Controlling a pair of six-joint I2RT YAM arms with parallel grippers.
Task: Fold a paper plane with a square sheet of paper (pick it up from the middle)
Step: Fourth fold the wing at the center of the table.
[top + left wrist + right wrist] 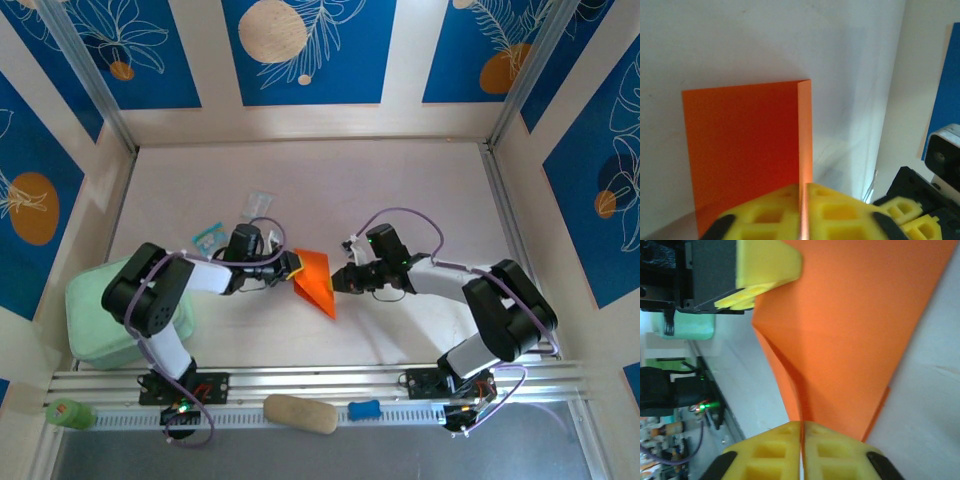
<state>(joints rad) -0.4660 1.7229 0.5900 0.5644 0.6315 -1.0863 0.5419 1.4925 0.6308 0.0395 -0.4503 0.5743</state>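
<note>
Left gripper and right gripper are pinched onto 2 opposite sides of the creased square sheet of paper.

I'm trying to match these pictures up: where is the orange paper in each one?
Top: paper at picture centre.
Left wrist: paper centre-left, reaching the bottom edge.
Right wrist: paper upper right, narrowing towards the bottom.
Shared: left gripper's fingers, yellow, on the paper.
</note>
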